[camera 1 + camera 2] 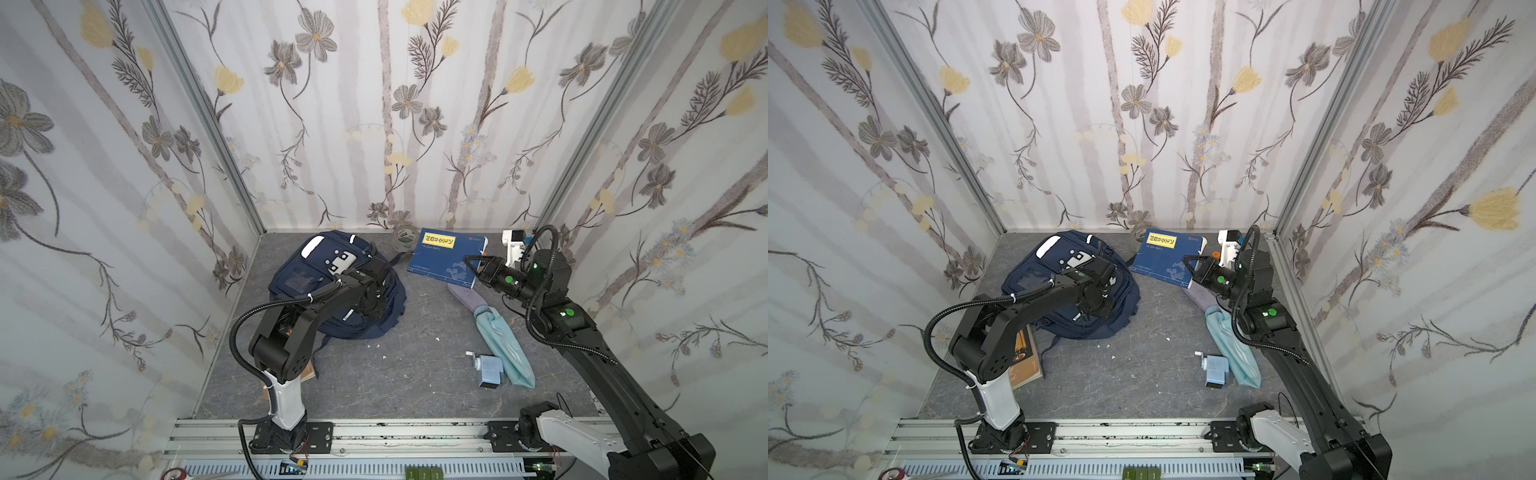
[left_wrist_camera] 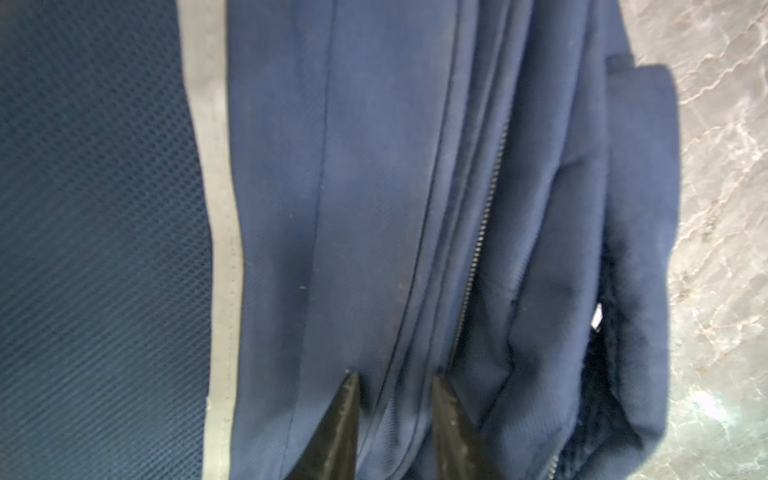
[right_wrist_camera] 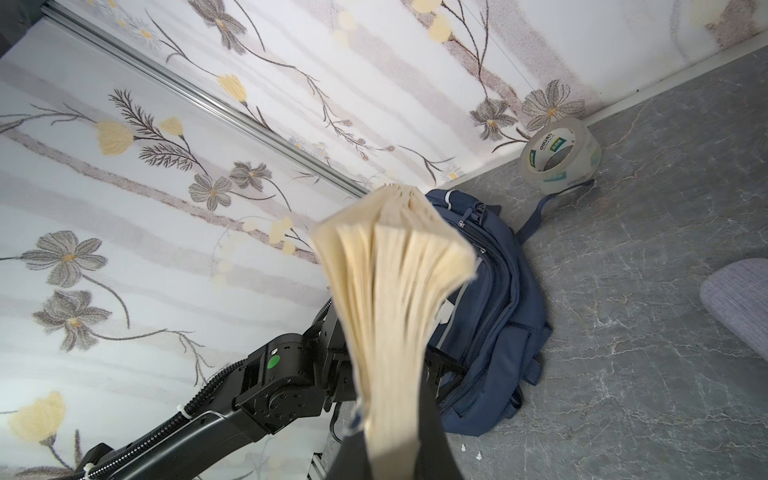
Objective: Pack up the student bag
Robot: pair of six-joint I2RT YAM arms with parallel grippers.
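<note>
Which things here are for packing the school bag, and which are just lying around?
In the job now:
- student bag
- left hand, down on the bag's zip seam
- blue book
- right hand, gripping the book

Just lying about, for now:
- tape roll
- teal pouch
- blue sharpener
- brown notebook

Some may get packed later; I can't tell.

Loose school things on a grey marbled table [image 1: 395,395], floral walls [image 1: 374,124] all round.
Blue book [image 1: 446,255] with yellow label, tilted, right of centre; tape roll [image 1: 403,237] just left of it; lilac pouch [image 1: 463,295] and teal pouch [image 1: 505,345] overlapping below; blue pencil sharpener [image 1: 488,368] just beside the teal one; brown notebook [image 1: 1025,365] lower left; red-handled scissors [image 1: 178,473] at the bottom edge.
</note>
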